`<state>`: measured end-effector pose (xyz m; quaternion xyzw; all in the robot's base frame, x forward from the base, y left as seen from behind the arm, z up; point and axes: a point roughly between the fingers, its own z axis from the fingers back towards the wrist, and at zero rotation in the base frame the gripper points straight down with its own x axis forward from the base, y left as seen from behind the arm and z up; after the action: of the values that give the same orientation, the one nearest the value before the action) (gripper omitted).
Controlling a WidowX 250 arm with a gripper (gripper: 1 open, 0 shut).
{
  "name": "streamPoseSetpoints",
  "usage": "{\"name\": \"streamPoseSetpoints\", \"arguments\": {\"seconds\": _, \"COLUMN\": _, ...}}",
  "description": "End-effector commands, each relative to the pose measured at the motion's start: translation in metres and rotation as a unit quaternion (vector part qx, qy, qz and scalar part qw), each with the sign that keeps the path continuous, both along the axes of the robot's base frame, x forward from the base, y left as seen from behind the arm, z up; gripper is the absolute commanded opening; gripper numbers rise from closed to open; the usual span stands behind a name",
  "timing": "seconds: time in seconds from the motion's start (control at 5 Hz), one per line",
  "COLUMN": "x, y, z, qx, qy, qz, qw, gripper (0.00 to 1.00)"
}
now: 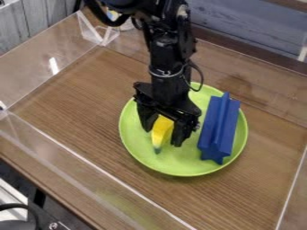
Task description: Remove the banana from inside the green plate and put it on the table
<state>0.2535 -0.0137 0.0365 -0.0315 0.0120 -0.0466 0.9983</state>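
No words or labels can be read anywhere. The black robot arm (162,40) reaches straight down into the green plate (182,154). Its claw (163,133) points at the plate, and its two fingers are only partly open. The yellow banana (159,134) sits between the fingers, inside the plate. I cannot tell if the fingers touch it. A blue ridged block (218,126) lies in the plate too, on the right side. The plate rests on the brown table (72,99).
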Motion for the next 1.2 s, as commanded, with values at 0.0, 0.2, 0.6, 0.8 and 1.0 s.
{"name": "streamPoseSetpoints", "arguments": {"seconds": 0.0, "x": 0.007, "y": -0.002, "z": 0.009, "qx": 0.001, "qy": -0.015, "qz": 0.003, "qw": 0.9999, "gripper": 1.00}}
{"name": "streamPoseSetpoints", "arguments": {"seconds": 0.2, "x": 0.006, "y": -0.003, "z": 0.009, "qx": 0.002, "qy": -0.013, "qz": 0.007, "qw": 0.9999, "gripper": 1.00}}
{"name": "streamPoseSetpoints", "arguments": {"seconds": 0.6, "x": 0.007, "y": -0.003, "z": 0.005, "qx": 0.004, "qy": -0.009, "qz": 0.013, "qw": 0.9999, "gripper": 0.00}}
{"name": "streamPoseSetpoints", "arguments": {"seconds": 0.8, "x": 0.007, "y": -0.002, "z": 0.008, "qx": 0.001, "qy": -0.006, "qz": 0.014, "qw": 0.9999, "gripper": 0.00}}
{"name": "streamPoseSetpoints", "arguments": {"seconds": 1.0, "x": 0.008, "y": 0.001, "z": 0.020, "qx": 0.000, "qy": -0.009, "qz": 0.015, "qw": 0.9999, "gripper": 0.00}}
